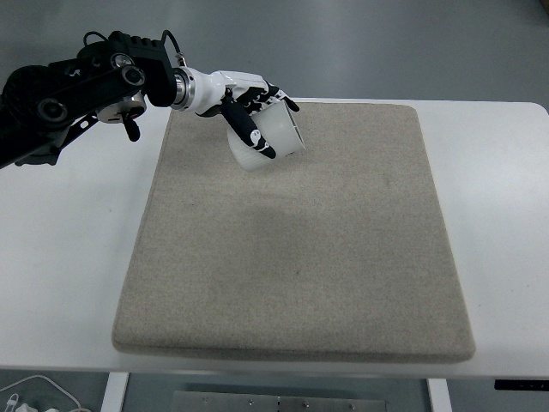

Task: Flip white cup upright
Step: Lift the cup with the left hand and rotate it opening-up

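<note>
The white cup (273, 142) is held near the upper middle of the frame, above the far edge of the beige felt mat (296, 240) that covers most of the white counter (69, 249). It appears tilted, its flat end turned toward the right of the picture and its rounded side lifted clear of the mat. To do the flip well, the wrist should roll steadily so that the cup's base comes down flat on the mat, and the grip should stay firm until the cup stands by itself, since a thin, light cup is likely to slip or topple if let go while leaning. Setting it down a little further in from the mat's edge would leave room for error. The left hand (250, 116), whose arm enters from the upper left edge, is clamped on the cup: dark-tipped fingers (256, 137) curl over its near side, with others wrapped across its top.
</note>
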`<action>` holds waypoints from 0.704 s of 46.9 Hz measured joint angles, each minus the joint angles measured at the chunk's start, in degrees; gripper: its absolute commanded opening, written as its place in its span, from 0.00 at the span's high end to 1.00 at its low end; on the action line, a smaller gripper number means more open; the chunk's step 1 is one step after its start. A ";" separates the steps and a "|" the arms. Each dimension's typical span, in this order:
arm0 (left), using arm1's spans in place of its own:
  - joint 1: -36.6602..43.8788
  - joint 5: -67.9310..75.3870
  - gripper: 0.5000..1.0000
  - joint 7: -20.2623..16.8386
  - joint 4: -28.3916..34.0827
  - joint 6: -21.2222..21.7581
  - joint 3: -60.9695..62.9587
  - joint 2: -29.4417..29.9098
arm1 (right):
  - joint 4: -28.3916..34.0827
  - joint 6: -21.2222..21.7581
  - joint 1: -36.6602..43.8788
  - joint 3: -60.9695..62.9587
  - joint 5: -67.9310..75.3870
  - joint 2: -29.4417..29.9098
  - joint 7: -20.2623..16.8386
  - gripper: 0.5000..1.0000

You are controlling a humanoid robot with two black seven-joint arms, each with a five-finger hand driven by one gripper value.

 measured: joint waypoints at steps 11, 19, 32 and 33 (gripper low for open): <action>3.39 -3.34 0.98 -3.61 3.92 -2.96 -8.25 0.99 | -0.02 0.00 0.00 0.00 0.00 0.00 0.05 0.14; 7.32 -3.77 1.00 -7.64 6.93 -4.66 -13.60 0.68 | -0.02 0.00 0.02 0.00 0.00 0.00 0.02 0.14; 14.44 -5.66 1.00 -17.35 7.49 -5.18 -17.70 0.43 | -0.03 0.00 0.02 0.00 0.00 0.00 0.00 0.14; 14.88 -5.80 1.00 -18.17 7.49 -5.19 -17.86 0.40 | -0.02 0.00 0.02 0.00 -0.01 0.00 0.00 0.14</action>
